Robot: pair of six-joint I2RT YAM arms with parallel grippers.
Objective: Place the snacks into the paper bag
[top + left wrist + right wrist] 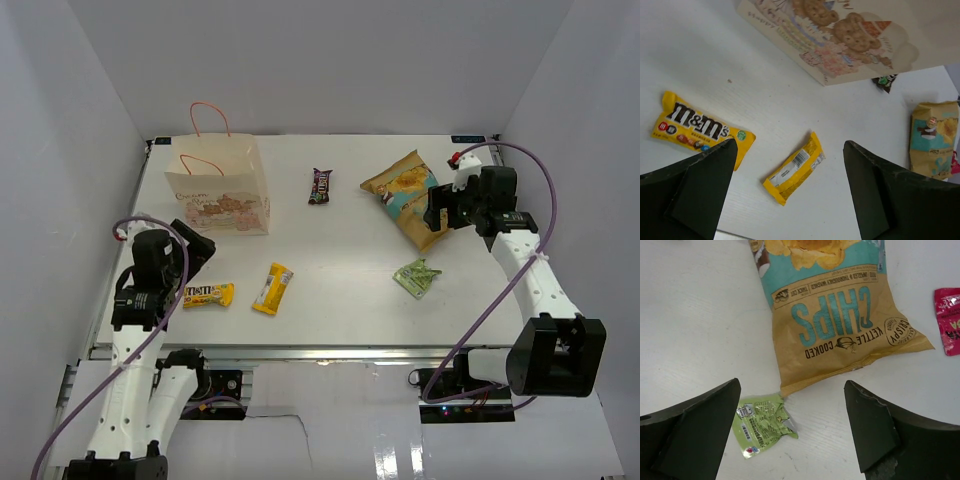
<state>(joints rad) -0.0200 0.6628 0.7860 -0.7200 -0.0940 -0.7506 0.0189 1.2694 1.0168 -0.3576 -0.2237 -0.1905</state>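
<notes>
Scanning from the top camera, finds the task apparently not yet begun: shows the paper bag (222,195) upright at the far left of the surface (340,250), with all the snacks lying outside it. Places the purple candy bar (320,186) and the chip bag (405,195) toward the far side, the green packet (416,277) near the right arm, the M&M's pack (208,294) and the yellow bar (272,288) near the left arm. Puts the left gripper (200,243) just beside the bag and the right gripper (437,210) at the chip bag's edge.

Moving to the left wrist, reveals jaws spread wide and empty over the yellow bar, with the M&M's pack off to one side.

Moving to the right wrist, reveals jaws likewise wide and empty above the chip bag's lower end and the green packet. Leaves every snack to be picked up and bagged.
</notes>
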